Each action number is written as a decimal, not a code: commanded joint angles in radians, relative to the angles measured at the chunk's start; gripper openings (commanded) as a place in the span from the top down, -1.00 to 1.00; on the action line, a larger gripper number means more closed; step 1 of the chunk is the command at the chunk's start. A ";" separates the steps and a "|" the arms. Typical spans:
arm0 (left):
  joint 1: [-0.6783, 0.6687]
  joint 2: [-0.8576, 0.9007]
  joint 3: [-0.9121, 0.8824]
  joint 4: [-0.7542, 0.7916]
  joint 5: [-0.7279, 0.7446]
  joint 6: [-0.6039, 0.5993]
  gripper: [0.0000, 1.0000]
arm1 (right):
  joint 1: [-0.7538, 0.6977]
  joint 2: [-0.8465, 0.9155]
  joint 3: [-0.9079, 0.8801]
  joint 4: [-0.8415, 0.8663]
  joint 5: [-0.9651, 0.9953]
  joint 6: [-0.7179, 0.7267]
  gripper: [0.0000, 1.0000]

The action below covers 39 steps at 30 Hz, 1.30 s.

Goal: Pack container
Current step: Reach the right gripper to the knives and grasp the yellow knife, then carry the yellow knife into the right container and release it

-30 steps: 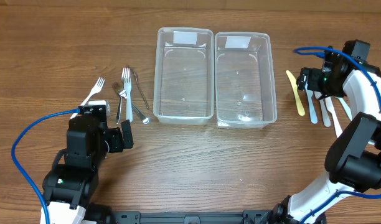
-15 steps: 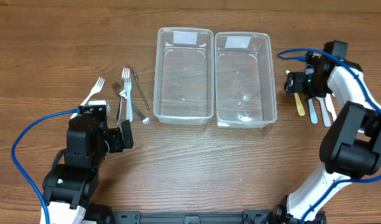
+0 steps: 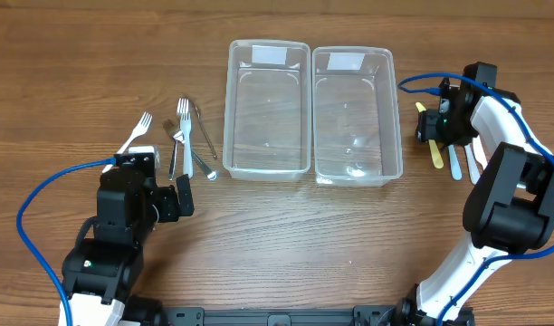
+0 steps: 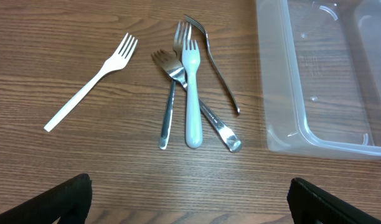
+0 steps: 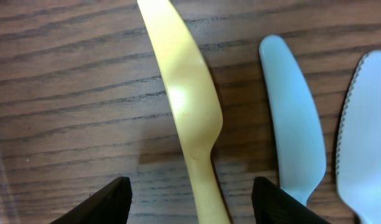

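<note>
Worktop [image 3: 286, 235]: brown wood; I see two clear tubs [image 3: 267, 109] side by side mid-table.
Left end effector [image 4: 190, 199]: open, far from the knives.
Right end effector [image 5: 193, 199]: open, straddling the yellow knife [image 5: 184, 93] without touching it.
Knife axis: directly below, parallel to the tubs' long sides, just to their right.

arms [image 3: 517, 213]: black joints, white links | cables [image 3: 87, 166]: blue, looping

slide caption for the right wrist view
Right pincer straddles a yellow plastic knife on a wooden table, pale blue knife alongside.
</note>
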 commanded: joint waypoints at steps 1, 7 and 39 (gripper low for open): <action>0.004 0.002 0.027 0.001 -0.003 0.019 -1.00 | 0.002 0.013 -0.020 0.019 0.012 0.006 -0.27; 0.004 0.002 0.027 0.001 -0.003 0.019 -1.00 | 0.002 0.014 -0.047 0.022 0.013 0.006 -0.12; 0.004 0.002 0.027 0.001 -0.003 0.019 -1.00 | 0.002 0.018 -0.042 -0.080 0.114 0.135 0.92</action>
